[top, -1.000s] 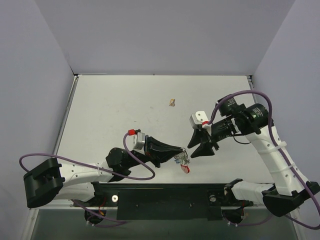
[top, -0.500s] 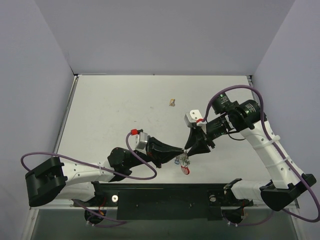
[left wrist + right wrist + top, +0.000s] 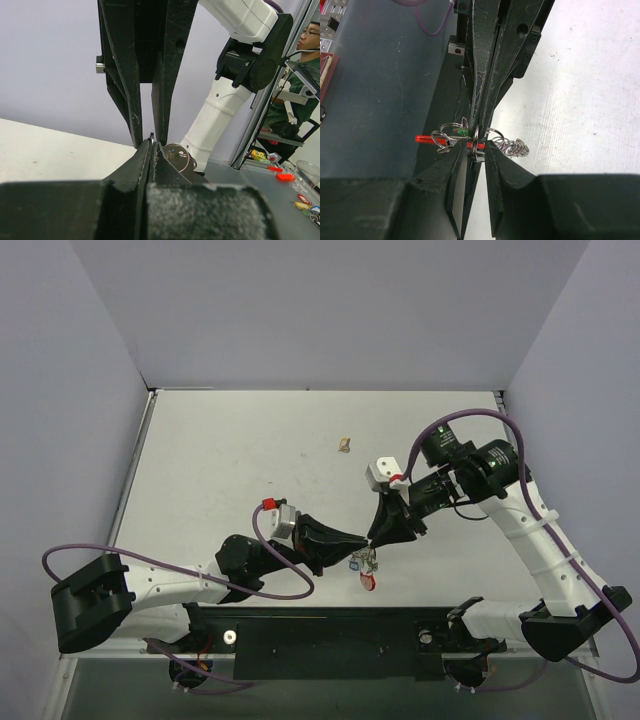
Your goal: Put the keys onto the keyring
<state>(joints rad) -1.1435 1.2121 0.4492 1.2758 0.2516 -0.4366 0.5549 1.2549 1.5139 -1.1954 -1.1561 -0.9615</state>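
Note:
My left gripper [image 3: 370, 545] is shut on the thin wire of the keyring [image 3: 151, 136], and a round silver key head [image 3: 178, 153] shows just behind its tips. The keys [image 3: 366, 562] hang below as a small silver bunch with a red bit [image 3: 370, 580]. My right gripper [image 3: 377, 538] meets the left tip to tip. In the right wrist view my right gripper [image 3: 476, 146] straddles a ring [image 3: 478, 134], its jaws slightly apart and open. Looped rings, a red bar [image 3: 427, 138] and a wire coil [image 3: 516, 147] spread on either side. The left fingers [image 3: 485, 75] come in from above.
A small tan lump [image 3: 345, 446] lies on the white table [image 3: 230, 460] further back. Grey walls close the table on three sides. A black rail [image 3: 330, 635] runs along the near edge. A person [image 3: 309, 45] and a cluttered bench [image 3: 300, 202] show beyond the right arm.
My right arm has swung left onto the key bunch, and its jaws have narrowed around the ring. The left gripper has stayed shut, almost still.

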